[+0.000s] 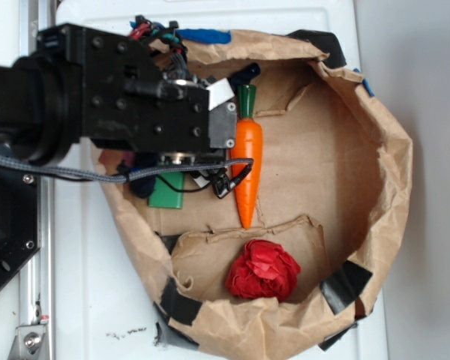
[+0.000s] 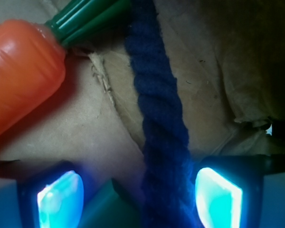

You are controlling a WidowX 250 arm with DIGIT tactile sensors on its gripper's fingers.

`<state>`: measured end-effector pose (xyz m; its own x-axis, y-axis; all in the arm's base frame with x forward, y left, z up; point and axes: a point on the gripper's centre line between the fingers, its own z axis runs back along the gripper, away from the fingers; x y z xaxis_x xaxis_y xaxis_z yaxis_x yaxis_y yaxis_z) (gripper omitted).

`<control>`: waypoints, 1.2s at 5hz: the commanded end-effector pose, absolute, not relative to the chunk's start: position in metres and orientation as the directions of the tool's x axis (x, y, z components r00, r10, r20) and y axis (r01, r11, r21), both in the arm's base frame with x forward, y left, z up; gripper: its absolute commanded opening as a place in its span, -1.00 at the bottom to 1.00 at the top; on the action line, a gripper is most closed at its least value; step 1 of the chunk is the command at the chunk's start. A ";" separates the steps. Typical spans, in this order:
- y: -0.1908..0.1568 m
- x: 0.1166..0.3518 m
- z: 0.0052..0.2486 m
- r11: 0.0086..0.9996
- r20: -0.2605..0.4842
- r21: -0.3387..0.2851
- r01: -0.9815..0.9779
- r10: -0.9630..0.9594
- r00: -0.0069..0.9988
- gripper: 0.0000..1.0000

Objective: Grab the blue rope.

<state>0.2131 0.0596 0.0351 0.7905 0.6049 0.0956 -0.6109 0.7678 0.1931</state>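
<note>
Glowing cyan finger pads (image 2: 61, 198) at either side of the wrist view's lower edge, spread wide, with the blue rope (image 2: 157, 123) running straight up between them. No contact visible between pads and rope; a clear gap on the left, a narrower one on the right. Gripper (image 2: 138, 195) open, holding nothing. Just left of the rope at the bottom edge, a corner of the green block (image 2: 104, 209). Beyond, bare brown paper, creased and torn, then the orange carrot (image 2: 23, 71) at upper left, its green top reaching to the rope's side.

In the exterior view, black arm (image 1: 97, 97) low over the left half of a brown paper bag (image 1: 382, 150) flattened into a walled nest on the white surface (image 1: 97, 300). Rope mostly hidden under the arm, one dark end showing near the carrot top. Open paper to the right of the carrot, up to the raised rim; a red crumpled ball (image 1: 262, 271) near the bottom wall.
</note>
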 end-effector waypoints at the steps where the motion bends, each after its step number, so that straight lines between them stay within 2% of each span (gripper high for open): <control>1: 0.099 0.222 0.034 0.776 0.091 0.074 -0.626 0.620 0.779 1.00; 2: 0.109 0.221 0.037 0.784 0.089 0.011 -0.621 0.618 0.781 1.00; 3: 0.107 0.219 0.036 0.774 0.096 0.025 -0.632 0.628 0.772 -1.00; 5: 0.107 0.221 0.035 0.767 0.128 0.066 -0.638 0.628 0.768 -1.00; 6: 0.106 0.222 0.035 0.766 0.119 0.072 -0.639 0.629 0.768 -1.00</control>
<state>0.2165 0.1020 0.0291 0.7681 0.6341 0.0894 -0.6399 0.7652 0.0708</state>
